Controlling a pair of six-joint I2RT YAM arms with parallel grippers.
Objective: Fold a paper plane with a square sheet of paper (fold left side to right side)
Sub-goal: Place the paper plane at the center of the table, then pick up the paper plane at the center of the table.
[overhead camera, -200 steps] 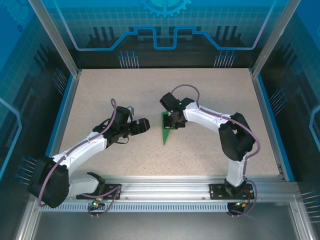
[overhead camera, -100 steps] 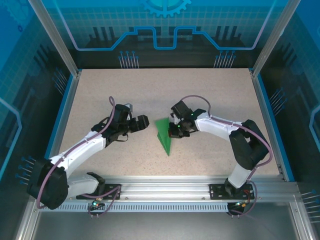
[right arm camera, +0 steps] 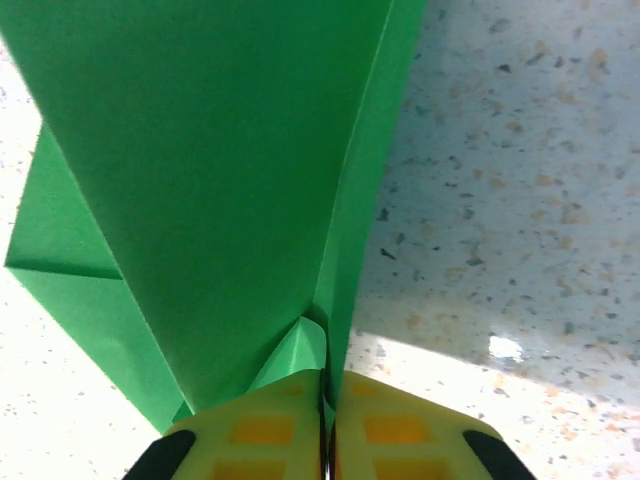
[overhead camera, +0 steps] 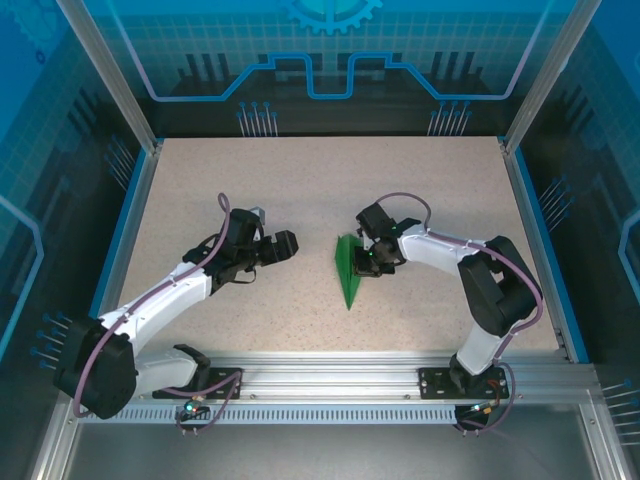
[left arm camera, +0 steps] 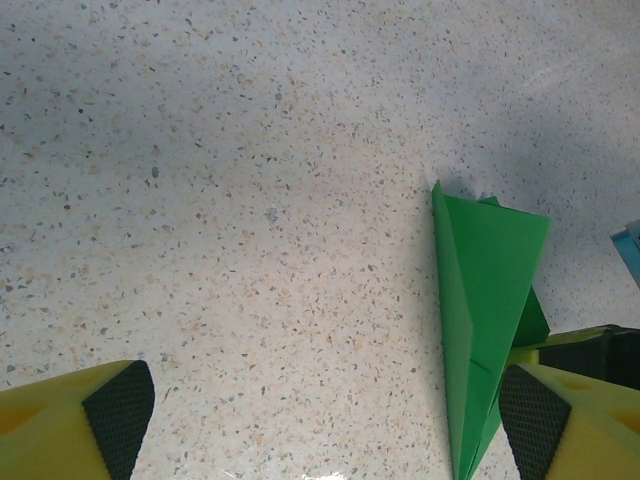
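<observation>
Since a second ago the left arm has barely shifted, while the right arm has drawn back toward its own side, taking the green paper along and swinging its tip toward the near edge.

On the left, the left gripper (overhead camera: 286, 245) hovers over the speckled beige table (overhead camera: 200, 180) with its yellow, black-padded fingers (left arm camera: 118, 410) spread wide and nothing between them. It stands apart from the paper, which lies just off its right finger in the left wrist view.

At the centre sits the slim, pointed paper plane (overhead camera: 347, 272) of bright green folded paper, its broad tail toward the far side and its nose toward the arms' bases. Its layers do not lie flat: the flaps stand apart along the centre crease.

On the right, the right gripper (overhead camera: 370, 262) has its fingers pressed together on the plane's right long side, about midway along, pinching only a small corner of the fold.

That narrow hold is the weak point. A tug or twist could let the thin sheet slip out, and the loose flaps may spring open once released. If the nose drags along the table, it could buckle.
</observation>
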